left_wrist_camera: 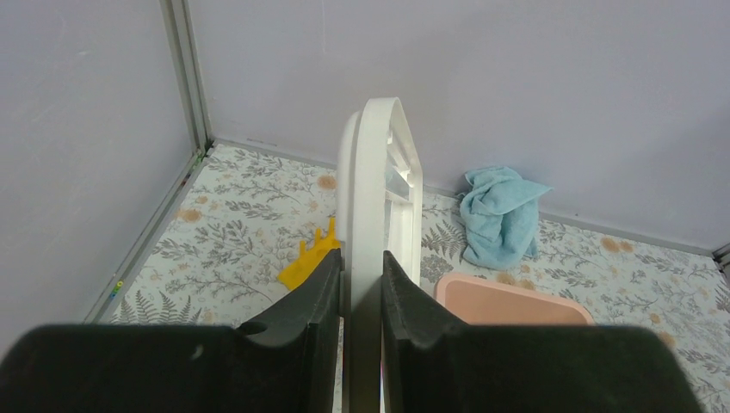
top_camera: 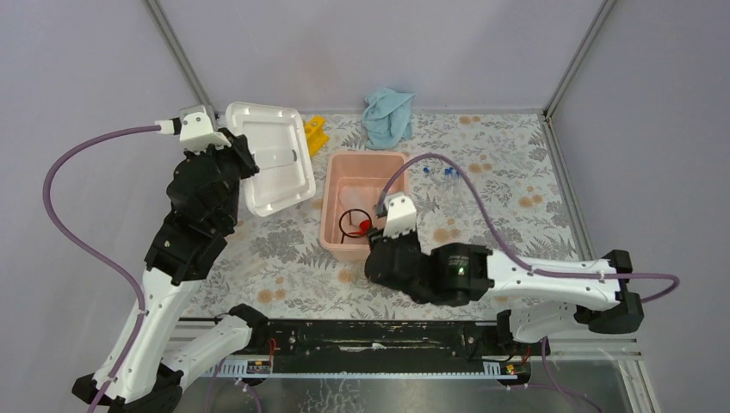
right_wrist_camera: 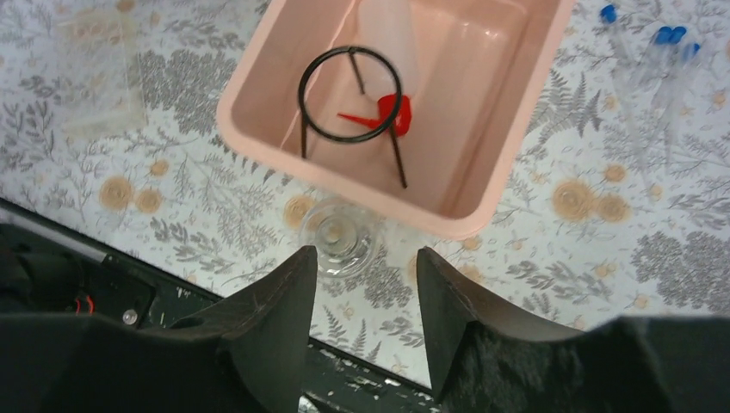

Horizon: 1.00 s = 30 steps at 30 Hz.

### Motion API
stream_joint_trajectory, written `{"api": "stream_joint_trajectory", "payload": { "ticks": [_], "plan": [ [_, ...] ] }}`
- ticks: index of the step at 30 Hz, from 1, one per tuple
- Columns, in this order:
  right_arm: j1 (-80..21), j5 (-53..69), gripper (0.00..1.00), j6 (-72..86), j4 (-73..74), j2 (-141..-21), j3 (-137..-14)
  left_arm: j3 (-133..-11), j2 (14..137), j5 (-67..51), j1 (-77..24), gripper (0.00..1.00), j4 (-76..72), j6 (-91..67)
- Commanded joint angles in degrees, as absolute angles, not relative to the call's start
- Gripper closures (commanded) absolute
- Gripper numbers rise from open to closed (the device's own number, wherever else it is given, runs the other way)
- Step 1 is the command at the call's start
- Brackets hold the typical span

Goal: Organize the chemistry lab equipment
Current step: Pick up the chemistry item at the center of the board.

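my right gripper (right_wrist_camera: 366,268), spread, hangs over a small clear glass (right_wrist_camera: 340,234) just beside the pink bin (right_wrist_camera: 465,112) holding the wire ring (right_wrist_camera: 349,139) and red-spouted bottle (right_wrist_camera: 392,112); an off-centre close could tip it against the rim. my left gripper (left_wrist_camera: 361,267) pinches the edge of the white lid (left_wrist_camera: 379,172), which may slip.

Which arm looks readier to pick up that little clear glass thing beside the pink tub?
The right hand looks better placed. It is open and hovers over the clear glass piece, just beside the pink tub. The left hand is shut on the white lid, off on the other side.
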<state>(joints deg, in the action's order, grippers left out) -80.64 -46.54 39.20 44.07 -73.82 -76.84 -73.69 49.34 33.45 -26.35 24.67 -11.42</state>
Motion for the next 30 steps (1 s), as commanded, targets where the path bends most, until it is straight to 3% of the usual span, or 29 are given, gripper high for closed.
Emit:
{"api": "stream_joint_trajectory", "payload": {
  "ticks": [1,16,25,30],
  "plan": [
    [-88.1,-58.8,0.47,52.1,48.4,-76.9,-75.4,-74.4,49.4,36.0,-26.3,1.00,24.2,-13.0],
    [-92.3,-57.8,0.46,61.5,30.0,-83.2,-61.2,-75.0,50.2,35.8,-26.3,1.00,28.1,-13.0],
    [-92.3,-56.0,0.34,60.0,21.5,-87.1,-58.4,-74.3,50.4,35.2,-26.3,1.00,29.3,-12.4],
    [-91.9,-56.7,0.33,59.3,20.1,-89.5,-58.4,-73.9,50.3,34.7,-26.3,1.00,29.3,-12.2]
  ]
}}
